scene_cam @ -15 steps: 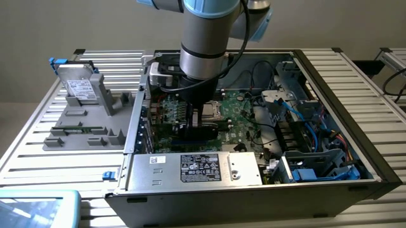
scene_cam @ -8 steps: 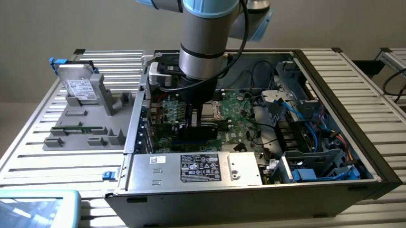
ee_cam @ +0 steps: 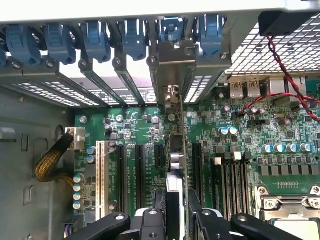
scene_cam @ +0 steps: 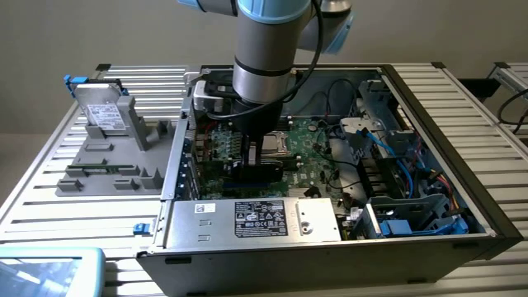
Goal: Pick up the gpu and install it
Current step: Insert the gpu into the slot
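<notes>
A slatted metal table (scene_cam: 462, 99) carried the open computer case (scene_cam: 330, 260), which stood around the pincer (scene_cam: 262, 166). Well apart from the pincer, toward the exterior view's left, lay a grey holder tray (scene_cam: 107, 176) and a pale blue-edged object (scene_cam: 49, 269).

A big round robot arm (scene_cam: 264, 55) in grey and light blue.
Its silver-grey tube has light blue caps on top, and a black cable (scene_cam: 317, 43) hangs beside it. The gripper (ee_cam: 177, 222) is black, with small shiny screws (ee_cam: 119, 217) on its links.
</notes>
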You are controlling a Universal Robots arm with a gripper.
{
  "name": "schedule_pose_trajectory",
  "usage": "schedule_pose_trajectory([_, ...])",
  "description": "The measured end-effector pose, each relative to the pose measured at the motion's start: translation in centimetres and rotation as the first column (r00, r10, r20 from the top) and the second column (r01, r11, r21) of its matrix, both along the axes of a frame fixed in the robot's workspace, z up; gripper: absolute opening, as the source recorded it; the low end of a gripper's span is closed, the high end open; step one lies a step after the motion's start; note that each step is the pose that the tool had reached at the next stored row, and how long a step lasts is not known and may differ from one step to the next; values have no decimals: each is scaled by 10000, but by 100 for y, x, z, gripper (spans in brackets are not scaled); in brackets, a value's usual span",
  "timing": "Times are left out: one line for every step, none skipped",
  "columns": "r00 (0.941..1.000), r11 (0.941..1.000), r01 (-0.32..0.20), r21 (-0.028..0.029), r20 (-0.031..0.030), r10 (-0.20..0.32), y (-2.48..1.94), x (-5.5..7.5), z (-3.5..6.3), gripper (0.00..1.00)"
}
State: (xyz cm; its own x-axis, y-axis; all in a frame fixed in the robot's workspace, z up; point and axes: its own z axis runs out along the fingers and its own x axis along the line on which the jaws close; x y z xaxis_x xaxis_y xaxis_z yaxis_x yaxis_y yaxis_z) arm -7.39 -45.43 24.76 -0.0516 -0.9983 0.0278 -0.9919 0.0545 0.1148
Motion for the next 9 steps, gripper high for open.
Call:
schedule_pose_trajectory([10000,10000,15,0,1,-15,0,0,0,28])
schedule_pose_trajectory([10000,10000,20,-1,2,-20,0,0,2,28])
schedule_pose_trajectory([10000,10000,22,-1,2,-22,0,0,2,28])
schedule_pose_trajectory([10000,10000,23,-1,4,-23,0,0,2,28])
schedule_pose_trajectory([10000,10000,24,-1,4,-24,-3,0,5,28])
schedule_pose_trajectory([10000,10000,24,0,5,-24,-4,0,5,28])
schedule_pose_trajectory([10000,10000,24,0,4,-24,-5,0,5,28])
schedule_pose_trajectory([10000,10000,23,0,4,-23,-13,0,5,28])
schedule_pose_trajectory([10000,10000,23,0,5,-23,-21,0,5,28])
